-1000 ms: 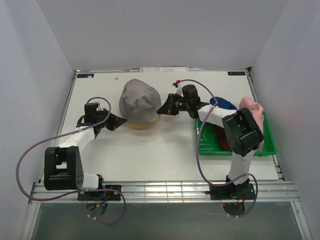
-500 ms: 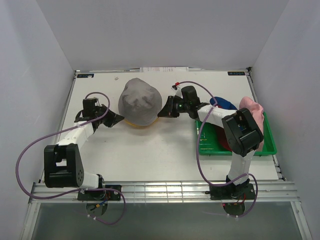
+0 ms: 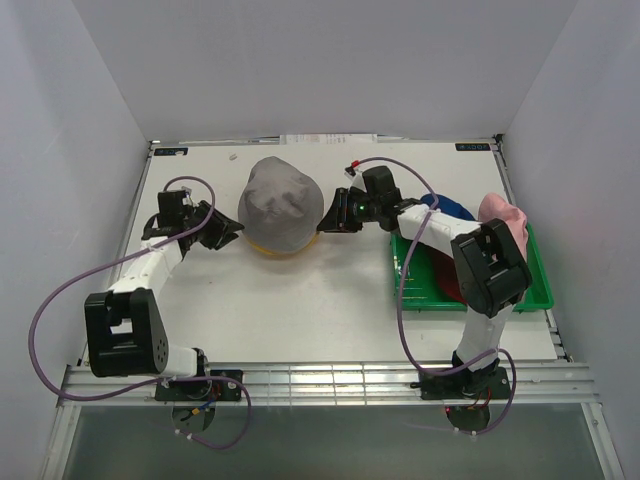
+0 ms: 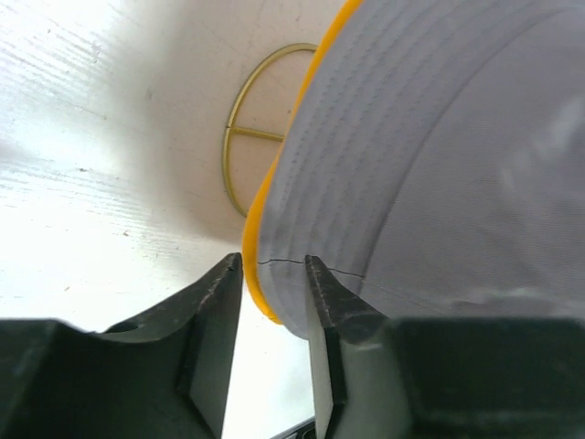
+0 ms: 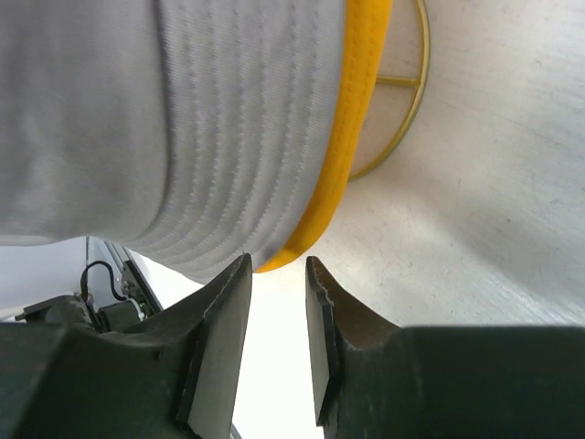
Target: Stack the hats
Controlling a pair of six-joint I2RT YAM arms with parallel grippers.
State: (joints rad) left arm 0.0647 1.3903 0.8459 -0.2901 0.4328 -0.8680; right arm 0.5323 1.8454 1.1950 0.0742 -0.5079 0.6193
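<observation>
The grey hat [image 3: 280,205] sits over the yellow hat [image 3: 273,252], of which only a brim edge shows, on the gold wire stand [image 4: 239,137]. My left gripper [image 3: 232,232] is open at the stack's left edge; in the left wrist view [image 4: 272,263] the grey [image 4: 439,137] and yellow [image 4: 260,219] brim edges lie loosely between its tips. My right gripper [image 3: 325,222] is open at the right edge, its tips [image 5: 278,265] just touching the brims [image 5: 352,110]. The pink hat [image 3: 503,220], blue hat [image 3: 450,208] and dark red hat [image 3: 445,278] lie in the green tray.
The green tray [image 3: 540,295] stands at the right side of the table, with the right arm reaching over its left end. White walls close in the table on three sides. The stand's ring base also shows in the right wrist view [image 5: 402,82].
The grey hat has settled lower and rounder over the yellow one. My left gripper has drawn back up and to the left; the right gripper has shifted slightly.
</observation>
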